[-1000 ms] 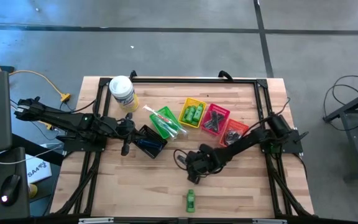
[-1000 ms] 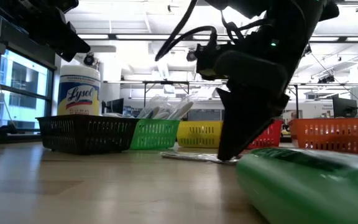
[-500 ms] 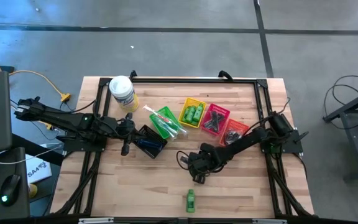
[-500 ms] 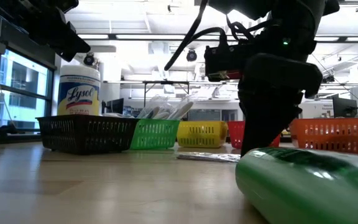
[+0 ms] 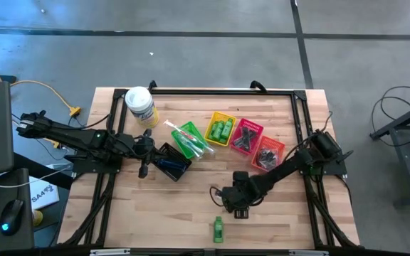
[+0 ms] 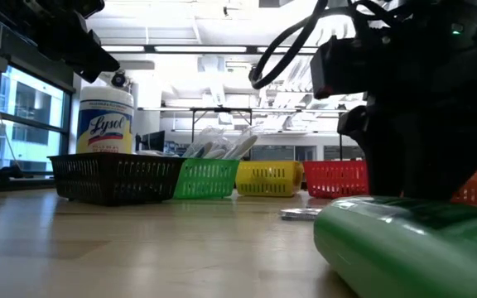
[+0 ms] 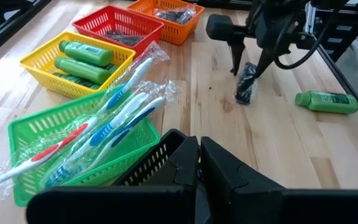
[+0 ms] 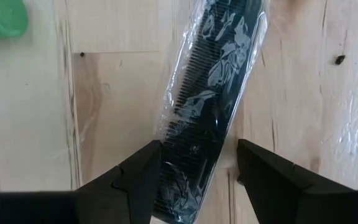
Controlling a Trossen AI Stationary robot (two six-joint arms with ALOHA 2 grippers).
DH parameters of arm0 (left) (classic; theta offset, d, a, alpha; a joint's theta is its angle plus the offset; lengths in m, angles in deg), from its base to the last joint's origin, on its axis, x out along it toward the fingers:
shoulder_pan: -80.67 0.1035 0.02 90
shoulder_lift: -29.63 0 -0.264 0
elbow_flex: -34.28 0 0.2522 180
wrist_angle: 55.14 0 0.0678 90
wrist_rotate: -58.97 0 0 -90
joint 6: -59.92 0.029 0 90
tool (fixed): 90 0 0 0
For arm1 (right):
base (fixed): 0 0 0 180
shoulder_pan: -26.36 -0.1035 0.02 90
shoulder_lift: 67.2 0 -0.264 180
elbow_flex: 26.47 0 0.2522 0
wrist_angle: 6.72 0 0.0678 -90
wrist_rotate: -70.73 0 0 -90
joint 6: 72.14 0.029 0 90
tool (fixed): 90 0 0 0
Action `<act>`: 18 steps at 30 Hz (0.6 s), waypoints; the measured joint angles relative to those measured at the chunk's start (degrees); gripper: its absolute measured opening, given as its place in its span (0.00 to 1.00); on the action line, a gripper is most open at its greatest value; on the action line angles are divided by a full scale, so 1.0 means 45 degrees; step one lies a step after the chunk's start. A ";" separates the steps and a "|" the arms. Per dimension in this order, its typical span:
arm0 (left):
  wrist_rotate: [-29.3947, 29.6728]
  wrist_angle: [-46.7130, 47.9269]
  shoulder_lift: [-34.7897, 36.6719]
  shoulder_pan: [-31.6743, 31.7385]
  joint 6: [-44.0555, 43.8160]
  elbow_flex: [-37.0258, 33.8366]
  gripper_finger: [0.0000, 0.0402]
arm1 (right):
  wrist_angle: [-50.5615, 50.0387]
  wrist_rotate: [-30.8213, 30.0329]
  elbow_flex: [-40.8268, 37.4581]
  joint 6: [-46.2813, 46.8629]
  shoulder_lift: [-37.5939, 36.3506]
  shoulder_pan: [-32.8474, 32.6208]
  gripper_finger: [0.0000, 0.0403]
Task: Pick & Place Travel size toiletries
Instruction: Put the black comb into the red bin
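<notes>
A black comb in a clear wrapper lies flat on the wooden table, also seen as the comb from the left wrist. My right gripper points down over it, open, one finger on each side of the comb's one end; in the high view the right gripper is near the table's front middle. A green mini bottle lies on its side nearer the front edge. My left gripper is shut and empty, waiting at the left by the black basket. My right gripper straddles one end of the wrapped comb from above, its fingers across the comb's width. The comb lies flat on the table. Whether a finger touches the wrapper's edge, I cannot tell.
A row of small baskets stands at the back: green with toothbrushes, yellow with green bottles, red, orange. A white-lidded tub stands far left. The metal frame rails run along the table's sides.
My right gripper has moved toward the table's near right and rolled about its pointing line, staying open. In the low view the comb's visible stretch has shortened, its left end now farther right: it has slid or turned on the table.
</notes>
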State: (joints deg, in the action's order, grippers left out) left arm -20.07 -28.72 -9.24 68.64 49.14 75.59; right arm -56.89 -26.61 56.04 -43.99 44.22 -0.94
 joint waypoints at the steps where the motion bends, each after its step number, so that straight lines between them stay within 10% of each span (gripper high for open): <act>1: 0.0000 -0.0009 0.0000 0.0000 0.0004 0.0000 0.04 | 0.0010 -0.0002 0.0000 0.0021 0.0000 -0.0042 0.50; 18: -0.0787 -0.0014 0.0000 0.0000 0.0020 0.0000 0.04 | 0.0137 0.0006 -0.0005 0.0442 -0.0736 -0.0474 0.50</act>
State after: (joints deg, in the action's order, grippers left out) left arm -23.61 -28.78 -9.24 68.64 49.23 75.59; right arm -56.27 -26.58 56.02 -42.00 40.90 -3.07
